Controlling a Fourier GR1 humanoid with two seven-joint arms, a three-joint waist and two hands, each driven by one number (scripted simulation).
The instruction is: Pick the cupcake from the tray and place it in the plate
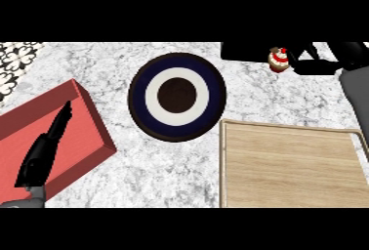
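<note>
Right hand (306, 57): black, at the view's top right, up and to the right of the plate (177, 96). Fingers reach leftward, curled round the cupcake (279, 59), pinching it. The grey right forearm (355, 85) runs down the view's right edge from the hand.

Cupcake: held in the right hand, above the counter (166, 171), to the upper right of the plate and apart from it. Off the tray (288, 166); it sits beyond the tray's far edge. Dark base, white and red top. Part of it is hidden by the fingers.

Plate: round, dark blue rim, white ring, dark brown centre. Lies flat on the counter near the middle of the view. Nothing on it.

Tray: pale wood with a raised rim, lower right of the plate, its far-left corner just beside the plate's lower right rim. Surface bare.

Left hand (43, 151): black, at the view's lower left, well apart from the plate on its left side. Fingers straight and pressed together, pointing up and away toward the far edge, holding nothing. It shows over a red open box, which lies at an angle on the counter left of the plate. Cannot tell whether the hand touches the box or hangs above it. A bit of the grey left forearm (25, 200) shows at the lower edge.

Counter: grey-white speckled stone. A black-and-white patterned patch (16, 61) lies at the upper left, far from the plate.
</note>
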